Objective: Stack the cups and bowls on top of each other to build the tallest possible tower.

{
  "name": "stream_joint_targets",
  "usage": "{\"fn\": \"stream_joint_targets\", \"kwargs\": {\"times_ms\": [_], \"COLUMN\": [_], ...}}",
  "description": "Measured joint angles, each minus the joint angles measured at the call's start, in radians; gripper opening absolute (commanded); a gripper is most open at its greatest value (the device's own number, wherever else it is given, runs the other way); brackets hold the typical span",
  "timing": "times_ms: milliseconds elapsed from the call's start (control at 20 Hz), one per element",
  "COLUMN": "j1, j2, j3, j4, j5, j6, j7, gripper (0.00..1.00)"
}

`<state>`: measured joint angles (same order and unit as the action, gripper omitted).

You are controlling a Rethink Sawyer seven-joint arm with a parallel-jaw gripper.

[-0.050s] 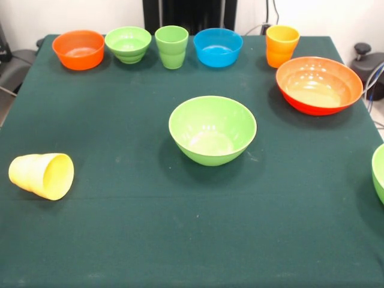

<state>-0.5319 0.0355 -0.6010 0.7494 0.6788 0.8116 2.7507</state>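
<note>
A large light green bowl (212,129) stands upright in the middle of the table. A yellow cup (42,175) lies on its side at the left, mouth facing right. Along the far edge stand a small orange bowl (78,50), a small light green bowl (128,44), a light green cup (171,47), a small blue bowl (218,47) and an orange-yellow cup (281,45). A large orange-red bowl (318,84) sits at the right. Another light green bowl (378,173) is cut off by the right edge. The gripper does not show.
A dark green cloth (192,240) covers the table. The robot's black pedestal (189,13) stands behind the far edge. Dark equipment and cables (369,66) sit off the table's right side.
</note>
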Motion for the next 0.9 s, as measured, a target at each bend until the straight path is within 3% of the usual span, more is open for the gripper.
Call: {"fn": "stream_joint_targets", "kwargs": {"times_ms": [900], "j1": [0.019], "j2": [0.098], "j3": [-0.014], "j4": [-0.169], "j5": [-0.001], "j6": [0.0], "j7": [0.0], "gripper": [0.0]}}
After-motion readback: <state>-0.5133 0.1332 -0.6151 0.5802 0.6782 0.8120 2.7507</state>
